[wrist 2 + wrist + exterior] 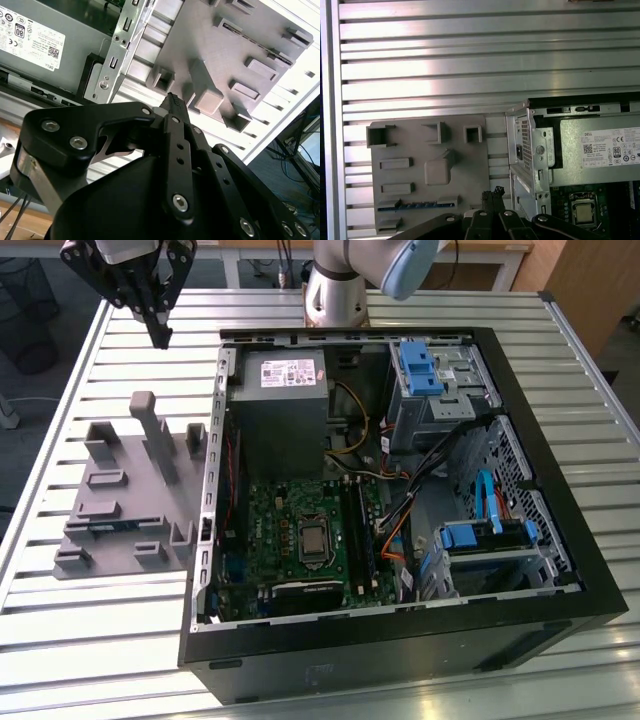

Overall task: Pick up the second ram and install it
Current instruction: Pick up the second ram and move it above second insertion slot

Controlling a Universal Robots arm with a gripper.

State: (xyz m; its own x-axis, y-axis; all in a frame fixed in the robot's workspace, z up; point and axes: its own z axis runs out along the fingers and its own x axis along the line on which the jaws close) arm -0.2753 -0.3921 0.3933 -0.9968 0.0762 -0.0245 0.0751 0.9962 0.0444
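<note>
The second ram (417, 205) is a thin dark blue-green stick standing on edge in a slot of the grey fixture tray (470, 165), on the side of the tray away from its tall posts. It also shows as a bluish strip (102, 526) in the exterior view. My gripper (160, 338) hangs high above the table, beyond the tray's far end, at the exterior view's upper left. Its black fingers (175, 107) are pressed together with nothing between them. In the first wrist view the gripper (495, 192) lines up with the tray's edge beside the computer case, apart from the ram.
An open black computer case (560, 600) lies on the slatted metal table (90, 640), at the exterior view's right of the tray. Inside are the green motherboard (275, 540) with long black memory slots (357, 530), a grey power supply (285, 410) and blue drive brackets. The arm's base (335, 290) stands behind the case.
</note>
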